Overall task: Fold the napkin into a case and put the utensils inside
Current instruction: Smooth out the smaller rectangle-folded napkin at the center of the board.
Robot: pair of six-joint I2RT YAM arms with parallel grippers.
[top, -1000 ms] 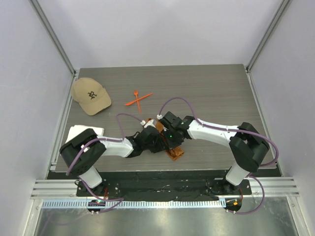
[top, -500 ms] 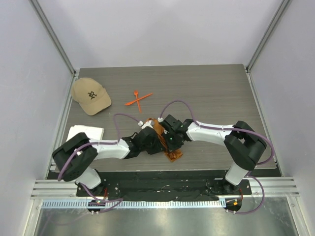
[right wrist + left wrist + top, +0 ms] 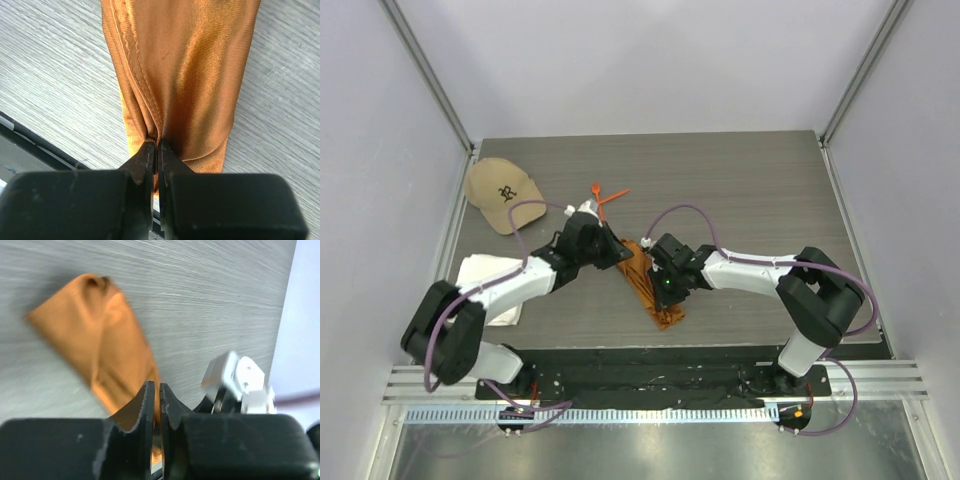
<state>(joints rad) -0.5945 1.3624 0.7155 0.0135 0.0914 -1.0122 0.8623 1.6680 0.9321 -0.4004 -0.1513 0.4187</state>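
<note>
Pinching a fold of the napkin (image 3: 180, 75), the right gripper (image 3: 156, 149) had its jaws pressed together on it, the cloth bunched into a long strip on the table (image 3: 750, 190) near the front edge. The left gripper (image 3: 156, 387) sat at the strip's far end, jaws nearly together, but I couldn't tell if it gripped anything.

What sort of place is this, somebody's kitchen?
Probably a robot test cell: a left arm and right arm mounted at one table, bare walls on metal framing, a napkin and cap as props.
</note>
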